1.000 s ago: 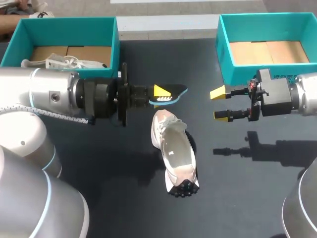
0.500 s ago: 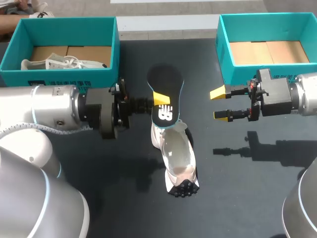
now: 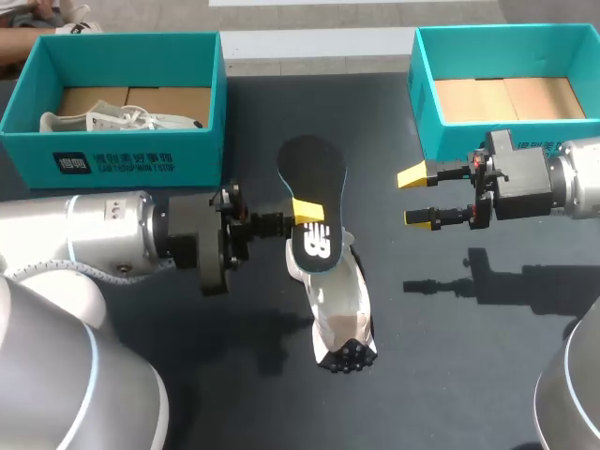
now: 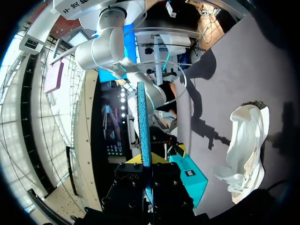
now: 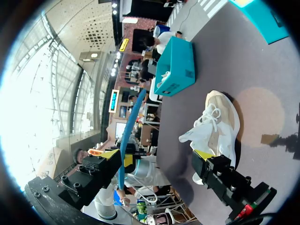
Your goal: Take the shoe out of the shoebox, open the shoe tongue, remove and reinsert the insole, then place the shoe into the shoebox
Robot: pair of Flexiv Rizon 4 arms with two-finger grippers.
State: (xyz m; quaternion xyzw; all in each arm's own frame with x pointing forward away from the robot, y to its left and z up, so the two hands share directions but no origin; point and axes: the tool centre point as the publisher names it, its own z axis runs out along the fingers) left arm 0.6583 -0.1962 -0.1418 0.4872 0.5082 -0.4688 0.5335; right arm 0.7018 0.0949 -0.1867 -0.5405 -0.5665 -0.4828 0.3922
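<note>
Reinserting seems the step: left gripper (image 3: 302, 217) pinches the insole (image 3: 314, 183) above the shoe (image 3: 339, 305) at table centre; right gripper (image 3: 418, 197), at 3 o'clock, gapes empty. Next, hand the insole to the right gripper

The left gripper (image 3: 303, 214) has rolled at the wrist, so the insole (image 3: 312, 187) it pinches — a second ago level and showing little more than its blue rim — now turns its whole black face upward, lying lengthwise toward the far edge of the table (image 3: 487, 375). It has also come down lower, bringing the insole's printed end over the laced end of the shoe (image 3: 339, 309), which it now covers. The left arm (image 3: 103, 234) has come down in front of the left shoebox (image 3: 131, 161) — that box's front wall, hidden before, is in full view.
</note>
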